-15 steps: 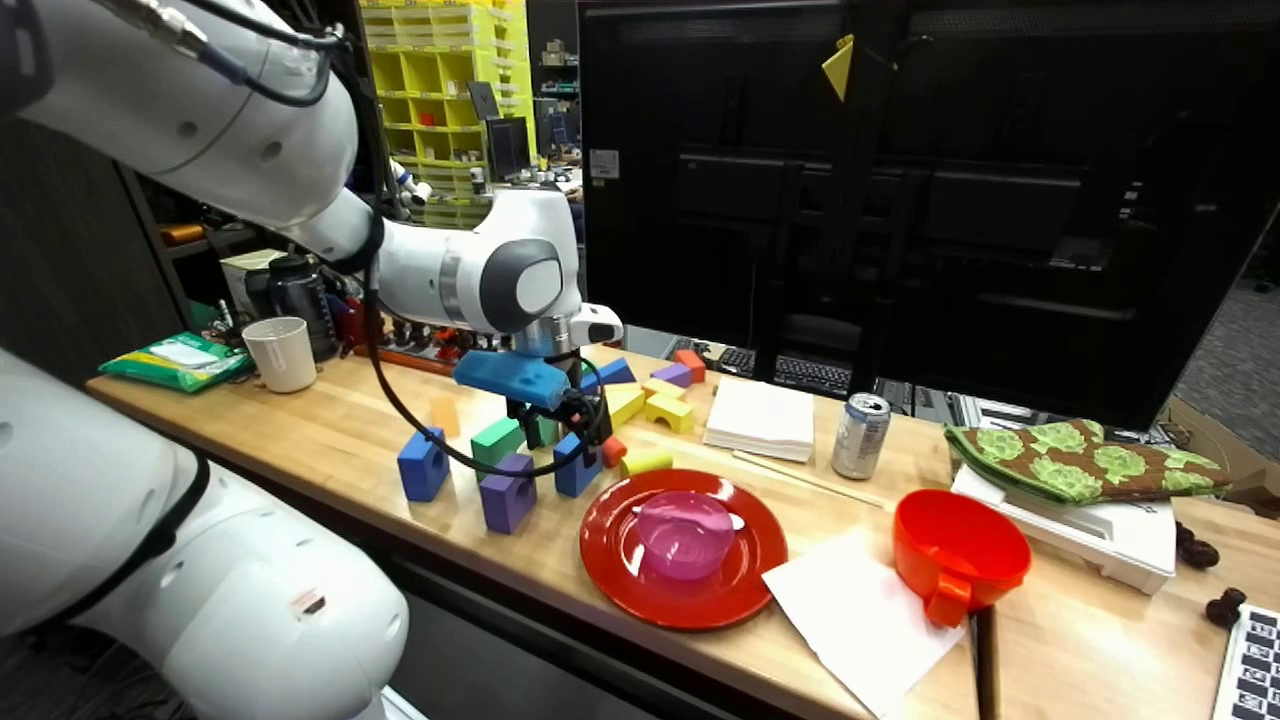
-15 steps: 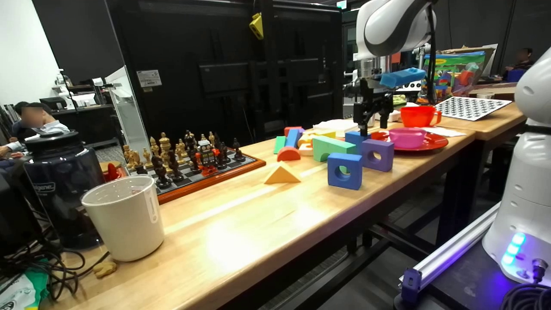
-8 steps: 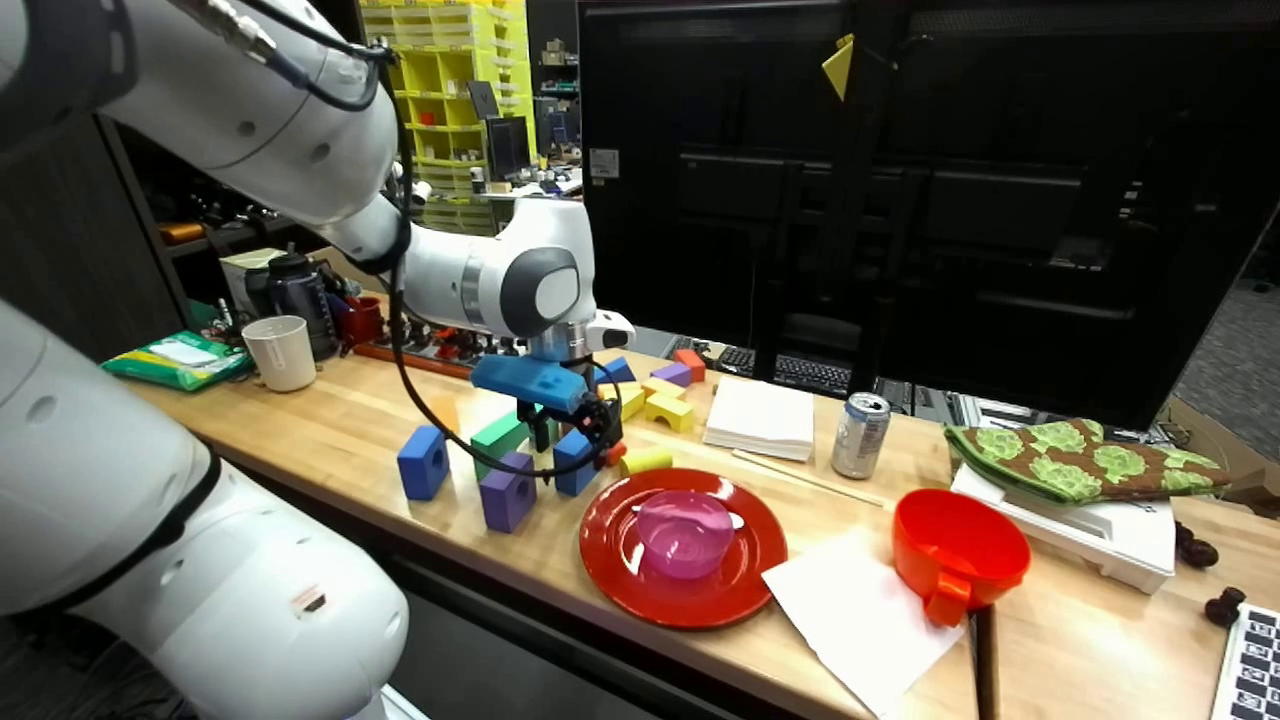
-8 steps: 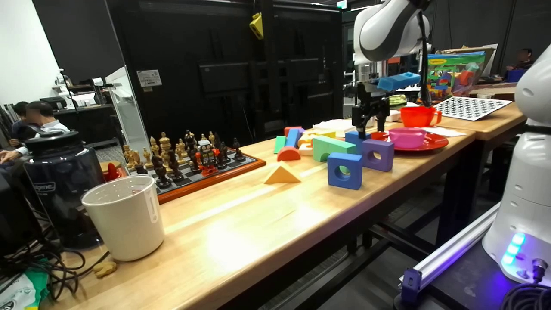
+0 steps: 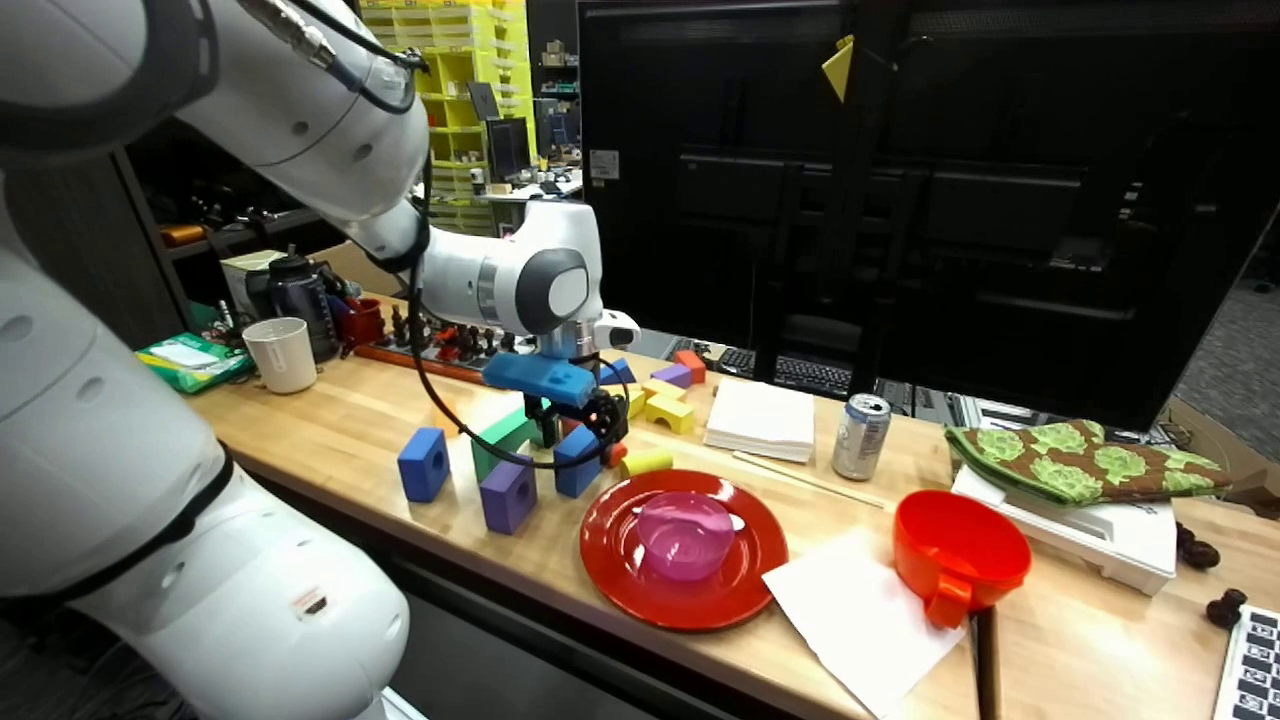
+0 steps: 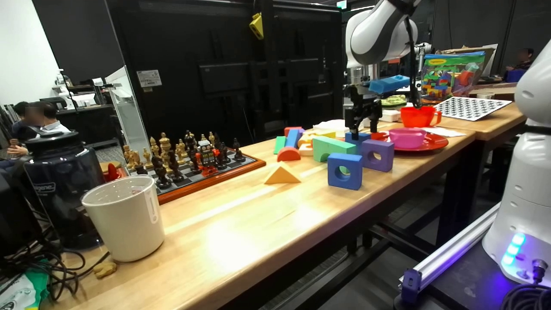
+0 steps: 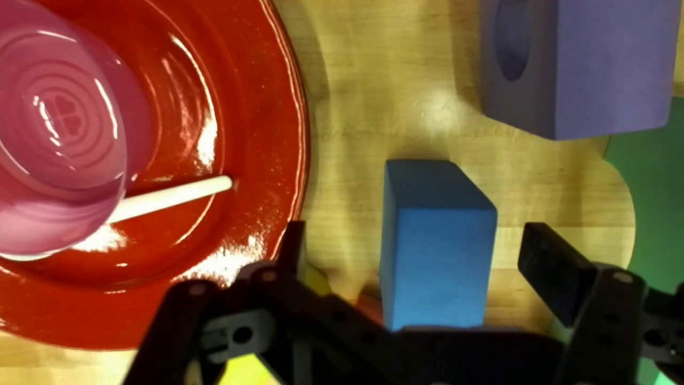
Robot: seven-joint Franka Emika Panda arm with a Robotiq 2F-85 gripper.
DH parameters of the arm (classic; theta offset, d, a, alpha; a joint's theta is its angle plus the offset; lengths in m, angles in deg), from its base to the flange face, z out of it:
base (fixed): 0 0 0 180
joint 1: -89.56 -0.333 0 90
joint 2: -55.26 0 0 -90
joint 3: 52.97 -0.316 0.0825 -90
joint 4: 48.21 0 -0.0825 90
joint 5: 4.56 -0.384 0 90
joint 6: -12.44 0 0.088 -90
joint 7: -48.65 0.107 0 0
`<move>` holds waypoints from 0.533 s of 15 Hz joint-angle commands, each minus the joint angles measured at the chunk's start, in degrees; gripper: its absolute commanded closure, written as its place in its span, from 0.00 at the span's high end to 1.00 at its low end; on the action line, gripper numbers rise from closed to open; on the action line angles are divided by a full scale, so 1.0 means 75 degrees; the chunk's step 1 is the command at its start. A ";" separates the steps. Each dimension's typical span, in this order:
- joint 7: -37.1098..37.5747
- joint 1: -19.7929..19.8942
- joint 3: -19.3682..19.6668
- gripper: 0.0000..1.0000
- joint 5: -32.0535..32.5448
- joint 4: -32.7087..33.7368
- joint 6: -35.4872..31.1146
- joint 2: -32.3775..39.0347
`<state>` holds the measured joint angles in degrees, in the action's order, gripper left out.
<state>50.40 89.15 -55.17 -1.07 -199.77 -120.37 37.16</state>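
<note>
Pale wooden tabletop [image 6: 224, 206] bears a red plate [image 5: 610, 550]; well behind that plate rise a black panel [image 5: 990, 250] and yellow shelving [image 5: 450, 100]. Just beside the plate stands a blue block [image 7: 439, 256], the gripper [image 7: 417, 248] spread wide, whether above or around it unclear.

Partial "lgene" lettering [image 6: 44, 187] on the dark bottle [image 6: 62, 206]

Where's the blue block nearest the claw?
In the wrist view, the blue block appears right of centre, between the gripper's fingers, the red plate to its left.
</note>
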 commanded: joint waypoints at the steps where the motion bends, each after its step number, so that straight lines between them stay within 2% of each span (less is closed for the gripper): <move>1: 0.0070 0.0020 -0.0032 1.00 0.0146 0.0353 0.0059 0.0326; 5: -0.0042 0.0020 0.0034 0.99 0.0091 0.0573 0.0094 0.0592; 8: -0.0182 0.0011 0.0117 0.92 0.0001 0.0628 0.0068 0.0785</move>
<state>50.25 89.19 -54.86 -1.07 -196.22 -120.32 41.45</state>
